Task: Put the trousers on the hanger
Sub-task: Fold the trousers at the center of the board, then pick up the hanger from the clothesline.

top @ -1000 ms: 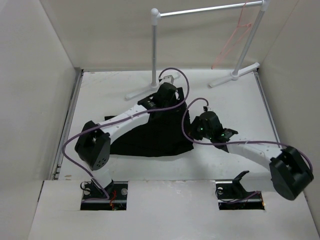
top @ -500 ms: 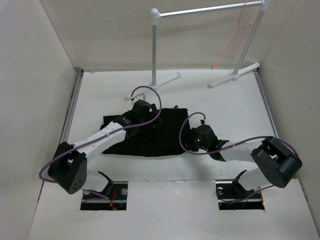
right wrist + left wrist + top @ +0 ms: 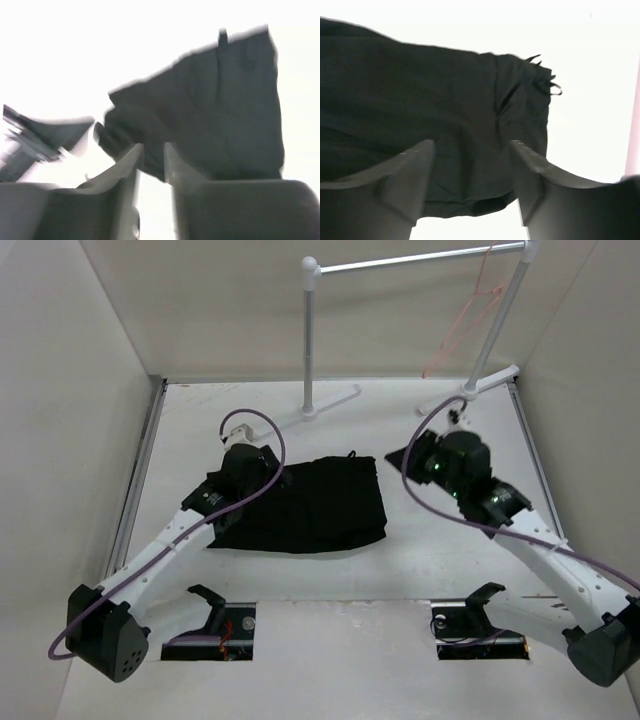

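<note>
near us, the left gripper [image 3: 470, 162] hangs over the left end of the trousers [image 3: 320, 505], fingers [image 3: 405, 182] abt half apart w/ nothing in them. the trousers lie flat on the white table [image 3: 420, 545], folded into a thick black pad. they look soft and floppy, w/ a little cord at one corner. the right gripper [image 3: 154, 156] is just past their right edge. its fingers [image 3: 180, 172] are only a crack apart, nothing held as far as we can tell, but that pic is blurry. far back, the hanger [image 3: 450, 328] dangles from the grey rack [image 3: 310, 340], well apart from the cloth. it's thin pink wire, a triangle w/ a hook. we think a pinch may grab just the top layer, so the rest slides out. a bump could also swing the light hanger off the bar.
</note>
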`<control>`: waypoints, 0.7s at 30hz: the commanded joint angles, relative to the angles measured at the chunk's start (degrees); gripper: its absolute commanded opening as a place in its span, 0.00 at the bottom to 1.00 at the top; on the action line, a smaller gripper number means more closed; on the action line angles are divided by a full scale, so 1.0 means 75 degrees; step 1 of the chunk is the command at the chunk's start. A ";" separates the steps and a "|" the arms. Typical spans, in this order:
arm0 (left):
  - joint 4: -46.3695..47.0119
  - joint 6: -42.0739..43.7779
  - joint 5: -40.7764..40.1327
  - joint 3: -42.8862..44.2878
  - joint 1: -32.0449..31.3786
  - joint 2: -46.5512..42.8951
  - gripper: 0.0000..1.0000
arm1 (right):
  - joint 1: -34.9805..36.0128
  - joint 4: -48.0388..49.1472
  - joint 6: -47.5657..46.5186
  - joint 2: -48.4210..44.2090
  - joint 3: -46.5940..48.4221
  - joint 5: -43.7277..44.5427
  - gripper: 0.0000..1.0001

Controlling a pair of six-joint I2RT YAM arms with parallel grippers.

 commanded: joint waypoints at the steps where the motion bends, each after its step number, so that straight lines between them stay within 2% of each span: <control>1: -0.0130 0.0203 -0.0091 -0.0304 -0.0040 0.0172 0.50 | -0.0947 -0.1074 -0.1344 0.0324 0.1839 0.0048 0.14; 3: 0.0081 0.0156 -0.0126 -0.0387 -0.0086 0.0324 0.39 | -0.1499 -0.1215 -0.1733 0.0898 0.3024 -0.0023 0.10; 5: 0.0187 0.0121 -0.0091 -0.0387 -0.0110 0.0465 0.32 | -0.2119 -0.1192 -0.2072 0.1565 0.4289 0.0012 0.15; 7: 0.0234 0.0132 -0.0033 -0.0329 -0.0191 0.0536 0.29 | -0.2810 -0.1249 -0.2249 0.2431 0.5566 0.0058 0.30; 10: 0.0246 0.0168 -0.0032 -0.0352 -0.0355 0.0478 0.29 | -0.3561 -0.1519 -0.2402 0.3755 0.7208 -0.0035 0.59; 12: 0.0222 0.0145 -0.0067 -0.0457 -0.0414 0.0373 0.32 | -0.3843 -0.1776 -0.2472 0.4564 0.8122 -0.0164 0.68; 18: 0.0035 0.0074 -0.0033 -0.0727 -0.0426 0.0032 0.36 | -0.4173 -0.2001 -0.2472 0.5739 0.9298 -0.0198 0.69; 21: 0.0000 0.0062 -0.0021 -0.0739 -0.0450 0.0055 0.37 | -0.4231 -0.1860 -0.2437 0.6219 0.9673 -0.0736 0.64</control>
